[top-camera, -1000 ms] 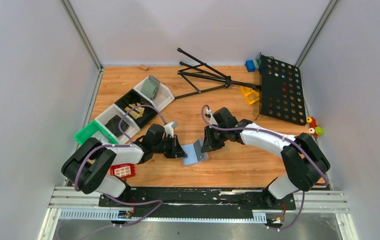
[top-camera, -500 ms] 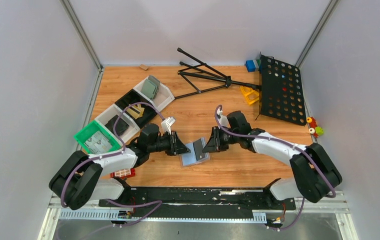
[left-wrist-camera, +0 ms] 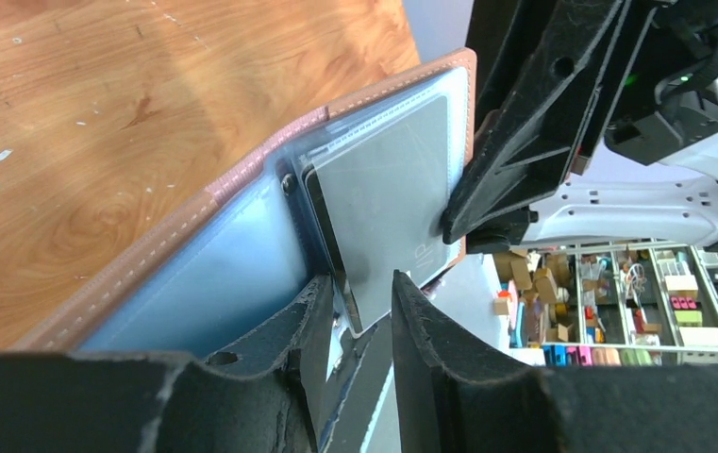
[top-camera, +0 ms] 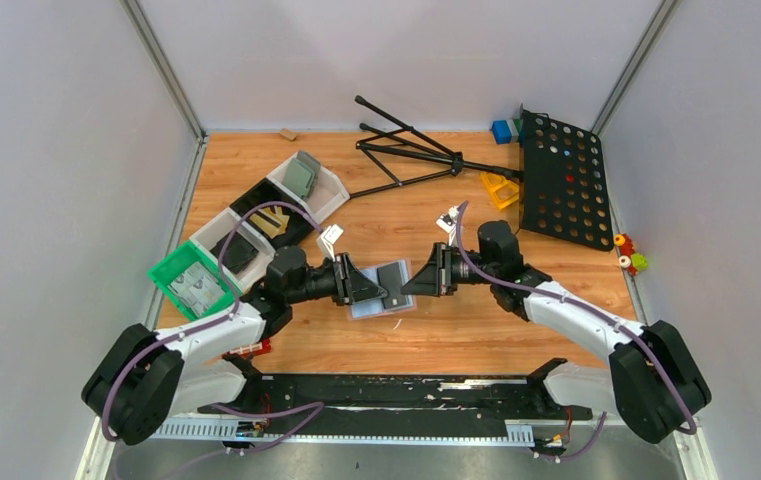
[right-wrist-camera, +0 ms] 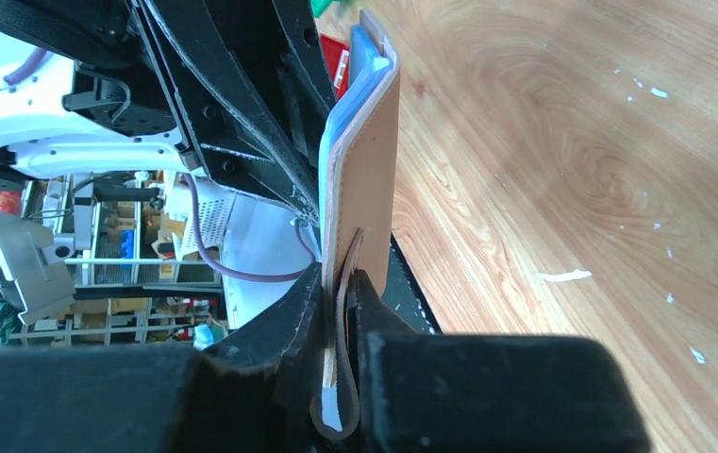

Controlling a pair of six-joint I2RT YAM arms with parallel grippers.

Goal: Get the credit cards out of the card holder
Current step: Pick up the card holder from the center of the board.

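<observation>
Table (top-camera: 476, 330) of pale wood lies under your two arms, which meet above its middle. Your right gripper (right-wrist-camera: 341, 283) is clamped on the tan edge of the card holder (right-wrist-camera: 364, 179), holding it between the arms. Your left gripper (left-wrist-camera: 359, 293) has its jaws parted, one either side of the dark credit card (left-wrist-camera: 383, 208) sticking out of the holder's pocket, with a gap at one finger.
</observation>
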